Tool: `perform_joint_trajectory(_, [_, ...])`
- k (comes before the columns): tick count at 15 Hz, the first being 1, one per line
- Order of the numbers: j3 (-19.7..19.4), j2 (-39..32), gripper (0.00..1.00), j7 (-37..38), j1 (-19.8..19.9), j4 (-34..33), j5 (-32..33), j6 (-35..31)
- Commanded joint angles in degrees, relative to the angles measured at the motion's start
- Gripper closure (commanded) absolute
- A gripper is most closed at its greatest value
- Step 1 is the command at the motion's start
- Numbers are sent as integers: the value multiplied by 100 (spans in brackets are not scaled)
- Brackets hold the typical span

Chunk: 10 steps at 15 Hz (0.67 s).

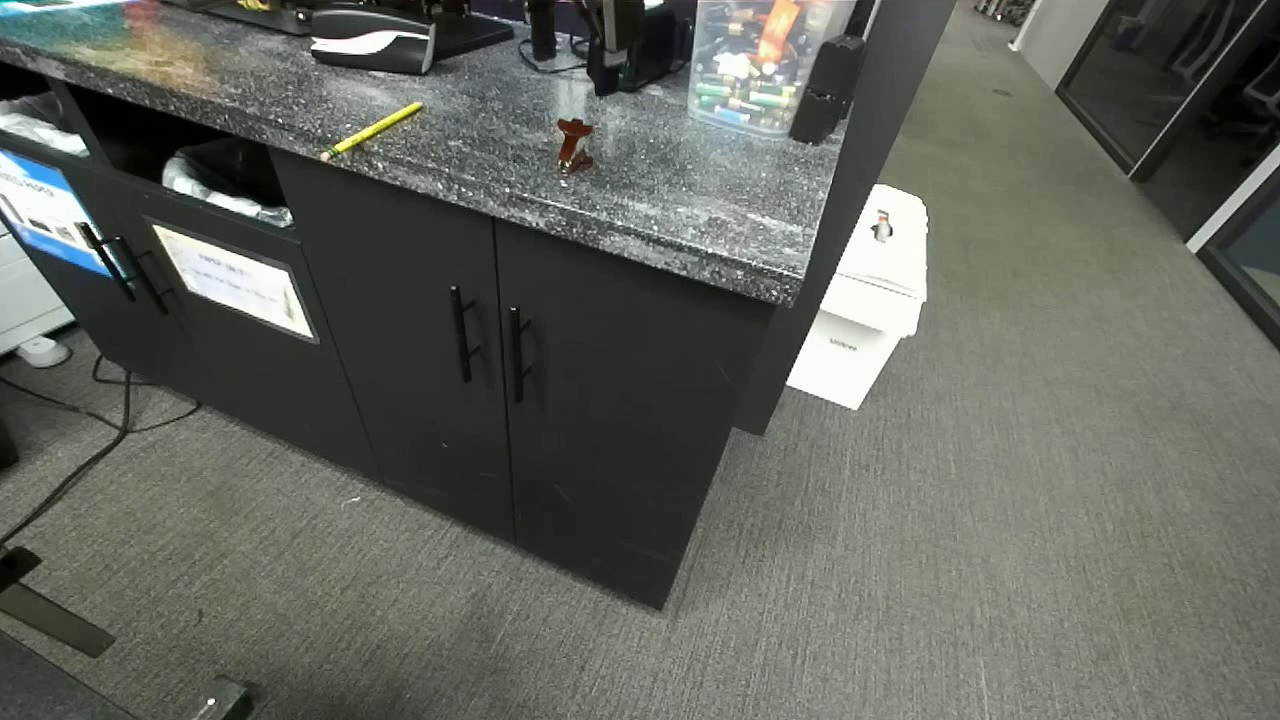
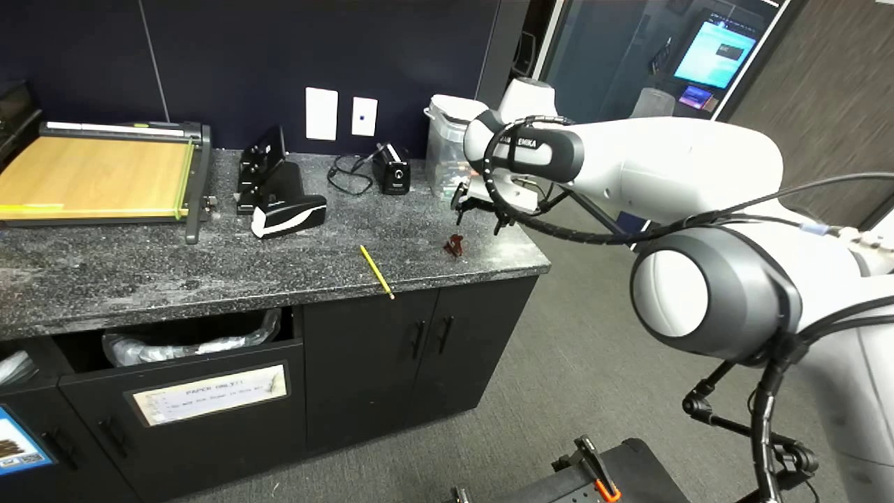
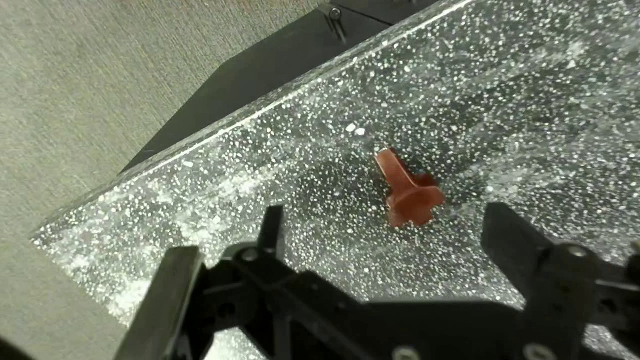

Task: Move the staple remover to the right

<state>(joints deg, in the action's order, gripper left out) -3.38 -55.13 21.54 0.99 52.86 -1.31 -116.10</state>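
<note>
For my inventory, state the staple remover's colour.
The staple remover is brownish red, clearest in the wrist view.

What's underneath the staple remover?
The staple remover rests on the speckled countertop, which shows around it in the wrist view; the patch directly beneath is covered.

Black cabinets point(image 1: 620, 420) under a speckled countertop point(image 1: 690, 195) stand on grey carpet point(image 1: 980, 520)

To our eyes the staple remover point(image 3: 412, 202) is smooth, faintly glossy plastic. Under it, the table point(image 1: 690, 200) looks like polished stone; near it, the end effector point(image 3: 384, 217) looks matt. Below the staple remover we find smooth, matt cabinet doors point(image 1: 615, 420) and rough, cloth-like carpet point(image 1: 1000, 550); beyond it, a translucent plastic tub point(image 2: 447, 150); well apart from it, a wood-look board point(image 2: 98, 175).
</note>
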Motion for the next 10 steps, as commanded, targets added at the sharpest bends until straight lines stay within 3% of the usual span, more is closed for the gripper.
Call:
perform_joint_trajectory(1, [-57, -958, 0, 167, 32, -1371, -75, 552])
perform_joint_trajectory(5, [-16, -1638, 0, 216, 38, -2203, -71, 893])
perform_joint_trajectory(10, [10, -1993, 0, 283, 9, -2494, -43, 908])
